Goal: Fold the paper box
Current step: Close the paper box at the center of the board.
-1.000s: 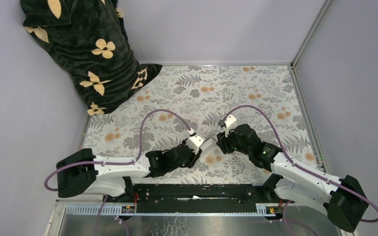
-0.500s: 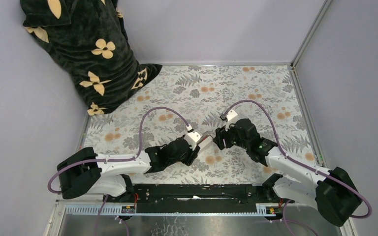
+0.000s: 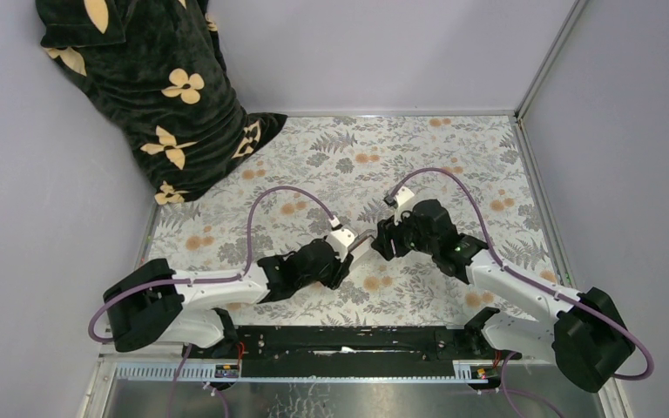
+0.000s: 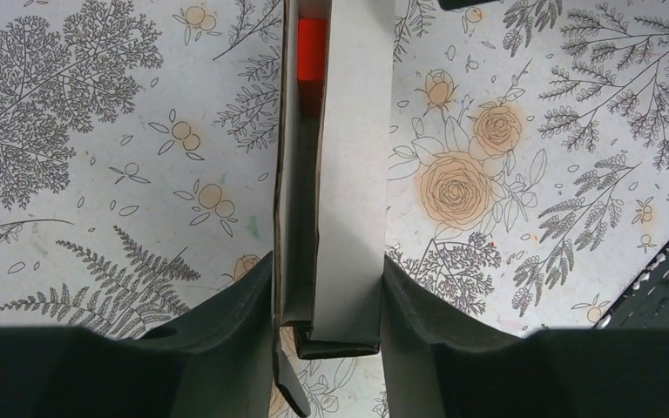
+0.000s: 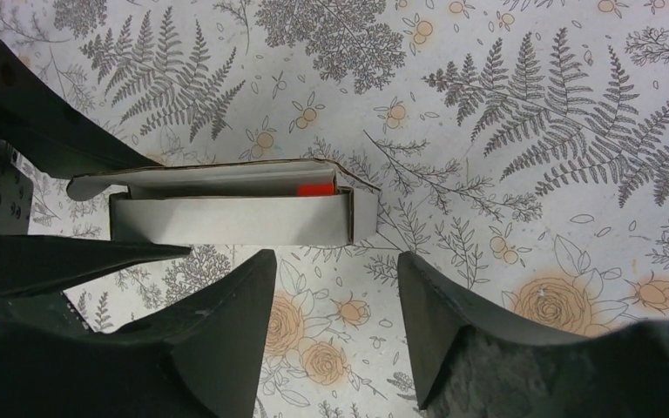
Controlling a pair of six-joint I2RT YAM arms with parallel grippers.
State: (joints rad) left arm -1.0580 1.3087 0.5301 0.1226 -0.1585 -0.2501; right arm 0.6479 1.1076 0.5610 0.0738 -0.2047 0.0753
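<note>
My left tool (image 4: pixel 327 261) is closed on the paper box (image 4: pixel 348 174), right tool (image 5: pixel 335 257) open w/ nothing; box looks mostly folded, end flap (image 4: pixel 289 396) not yet tucked.

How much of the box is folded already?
Mostly done: the paper box already has its walls folded up into a slim shape. The left gripper squeezes it. Left to do: its long flap gapes, showing a red patch inside, and the open right gripper isn't touching it.

We find the left arm (image 3: pixel 218 292) and right arm (image 3: pixel 514 287) reaching inward, wrists nearly meeting. The left gripper (image 4: pixel 327 261) clamps the paper box (image 4: pixel 348 131); the right gripper (image 5: pixel 335 259) stands parted, empty.
</note>
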